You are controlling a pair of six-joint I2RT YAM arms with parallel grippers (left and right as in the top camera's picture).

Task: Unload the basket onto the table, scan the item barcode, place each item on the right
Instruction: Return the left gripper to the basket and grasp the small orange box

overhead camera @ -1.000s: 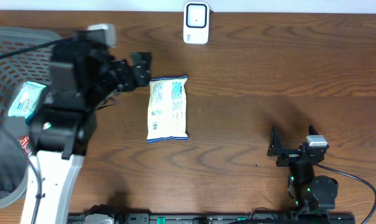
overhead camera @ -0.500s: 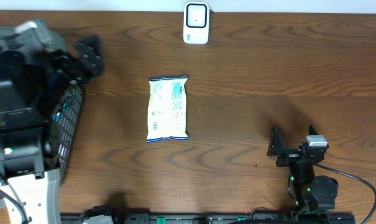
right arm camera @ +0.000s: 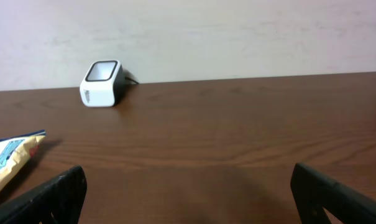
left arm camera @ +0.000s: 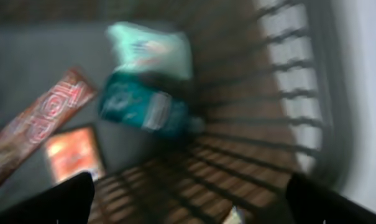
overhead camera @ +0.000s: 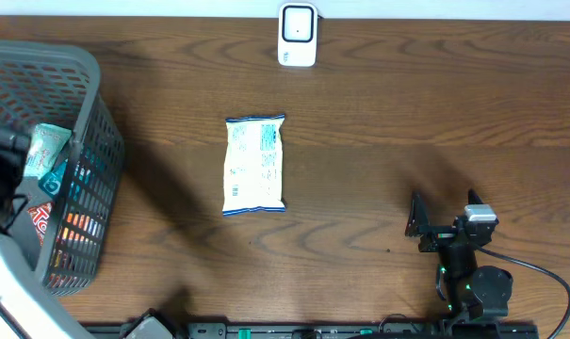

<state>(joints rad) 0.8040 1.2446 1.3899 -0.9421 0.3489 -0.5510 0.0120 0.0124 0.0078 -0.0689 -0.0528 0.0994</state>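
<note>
Both my grippers stand fully open and empty. The left gripper hangs over the packets in the basket, and the right gripper is held well above the near right of the table. The snack bag lies flat mid-table, well apart from the scanner at the far edge. Likely faults: my fingers skidding off the flat, slippery film; the barcode turned away from the scanner window; my left fingers catching the basket wall.

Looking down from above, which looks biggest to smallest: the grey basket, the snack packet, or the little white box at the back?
Largest: grey basket, even partly cut off by the frame.
Middle: snack packet.
Smallest: white scanner, clearly.
</note>
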